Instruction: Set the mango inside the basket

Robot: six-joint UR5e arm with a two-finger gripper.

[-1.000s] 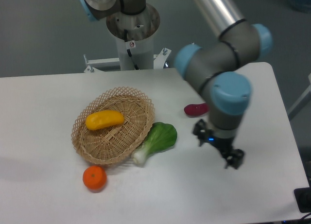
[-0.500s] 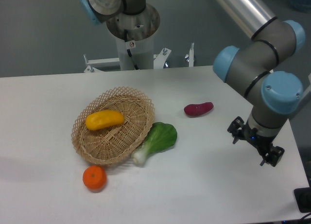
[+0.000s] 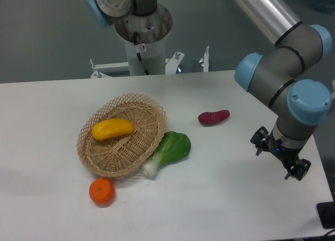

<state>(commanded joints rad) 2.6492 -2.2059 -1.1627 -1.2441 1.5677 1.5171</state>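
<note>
Mango: lying inside basket, upper left part. Placement judged done; nothing visibly left. Gripper: empty, over table's right edge, well apart from basket; fingers wide open.

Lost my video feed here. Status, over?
Tool empty at table's right edge. Mango lying in basket. Nothing in the way.
</note>
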